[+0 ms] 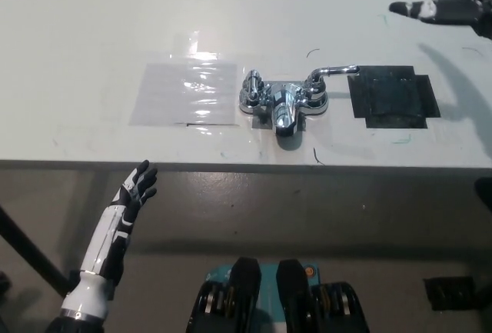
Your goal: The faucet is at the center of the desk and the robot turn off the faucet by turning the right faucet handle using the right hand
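On the white table the faucet sits at centre, its right handle pointing right. Our right hand, far right above the table, holds nothing, fingers spread, ready to descend. Our left hand rests open below the near edge.

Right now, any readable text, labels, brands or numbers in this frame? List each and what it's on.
None can be read.
faucet: bare chrome, no brand or marking visible.
clear plastic sheet: only glare, no print.
black patch: plain, no lettering.
desk: a few small pen-like scribbles, not letters or numbers.
left hand and right hand: no legible markings.
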